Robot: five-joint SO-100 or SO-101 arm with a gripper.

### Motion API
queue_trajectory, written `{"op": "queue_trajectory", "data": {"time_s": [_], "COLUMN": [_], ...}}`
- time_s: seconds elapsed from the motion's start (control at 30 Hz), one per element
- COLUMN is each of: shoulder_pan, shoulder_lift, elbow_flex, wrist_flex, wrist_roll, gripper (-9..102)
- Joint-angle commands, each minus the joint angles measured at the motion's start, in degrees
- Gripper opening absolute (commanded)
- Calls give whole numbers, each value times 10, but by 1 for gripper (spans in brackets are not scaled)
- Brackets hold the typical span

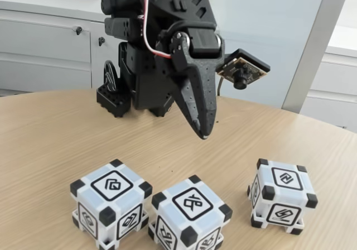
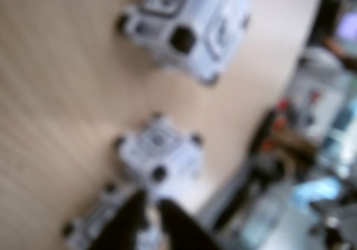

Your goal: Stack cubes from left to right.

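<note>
Three symbol-faced cubes (image 1: 110,208) (image 1: 191,215) (image 1: 280,196) apart on table (image 1: 50,144), no legible writing.

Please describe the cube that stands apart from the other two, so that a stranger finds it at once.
On the round wooden table, three white cubes stand in a row before the black arm. In the fixed view, take the rightmost cube: a wide gap separates it from the close pair.

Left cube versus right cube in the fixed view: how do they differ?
The left cube sits close beside the middle cube; the right cube stands apart. Their top symbols differ. The left cube shows a corner towards the camera, the right cube more of a flat face. Both are white with black corners, resting on the table.
</note>
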Motion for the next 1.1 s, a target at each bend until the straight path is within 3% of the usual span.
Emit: {"op": "queue_trajectory", "data": {"time_s": [0.0,0.23,0.37,0.73,1.07], "shoulder_pan": [1,-1,-4,3,4], "shoulder_lift": [13,13,13,11,1], "elbow_flex": [28,28,28,23,-113], "wrist_flex": [0,0,0,1,40], "wrist_roll": [31,28,24,26,12], "gripper": [0,5,0,2,7]}}
